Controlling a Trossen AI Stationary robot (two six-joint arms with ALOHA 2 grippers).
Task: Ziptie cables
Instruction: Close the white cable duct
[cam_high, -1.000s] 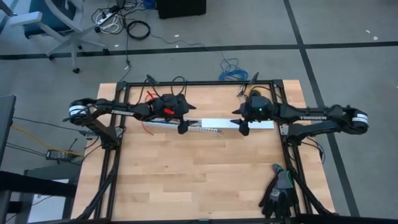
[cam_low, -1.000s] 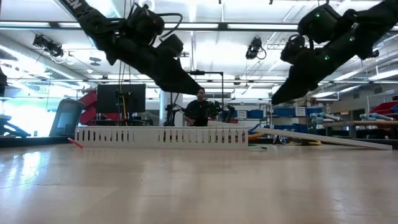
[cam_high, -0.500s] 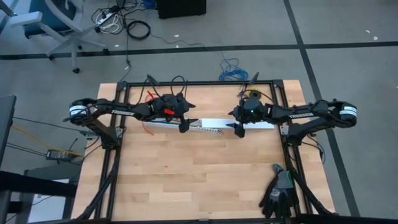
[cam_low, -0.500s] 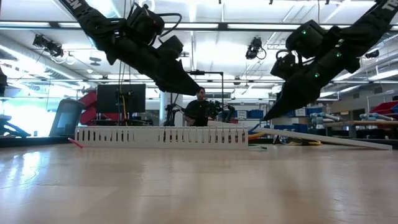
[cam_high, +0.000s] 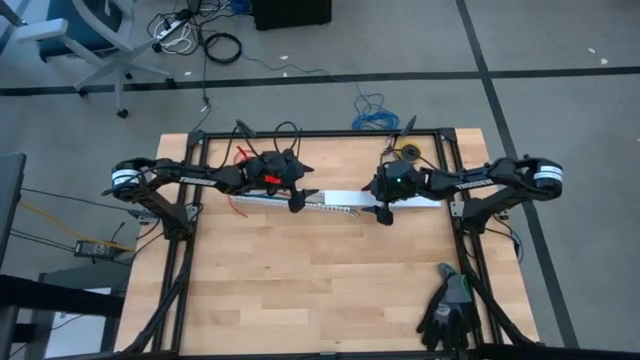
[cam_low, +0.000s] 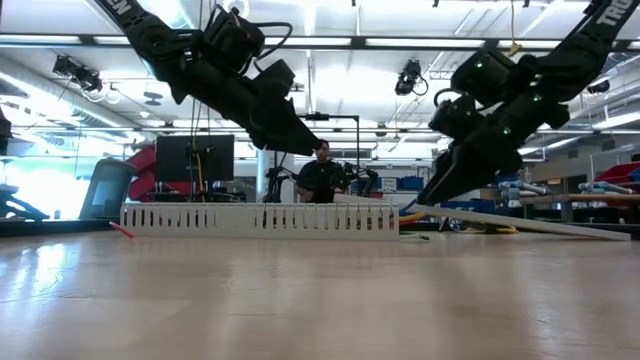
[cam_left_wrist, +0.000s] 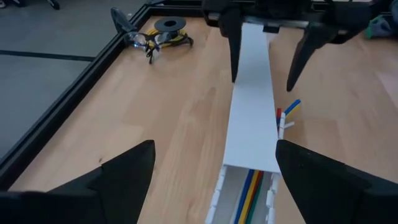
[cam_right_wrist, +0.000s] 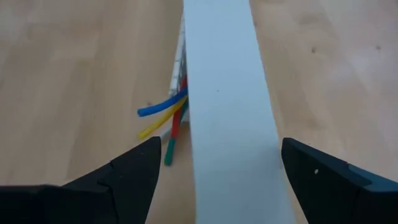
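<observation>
A white slotted channel (cam_high: 290, 204) lies across the middle of the table. The cables (cam_left_wrist: 250, 190), blue, yellow, red and green wires, lie inside it. Their ends (cam_right_wrist: 163, 118) stick out at its right end. A flat white cover strip (cam_high: 400, 199) leans with one end on the channel and slopes down to the table (cam_low: 520, 222). My right gripper (cam_high: 384, 210) is open. Its fingers (cam_left_wrist: 234, 50) stand on either side of the strip, low over it. My left gripper (cam_high: 300, 201) hangs open above the channel. The ziptie is out of view.
A black spool of yellow wire (cam_high: 408, 152) sits at the far right corner. Black gloves (cam_high: 450, 310) lie at the near right edge. A thin red wire (cam_low: 120, 230) lies by the channel's left end. Black frame rails (cam_high: 196, 215) border the table. Bare wood spreads toward the near edge.
My right gripper has come down and toward the table's left, along the cover strip toward the channel, tipping more steeply downward. My left gripper has stayed above the channel. The channel, cables and strip have not moved.
</observation>
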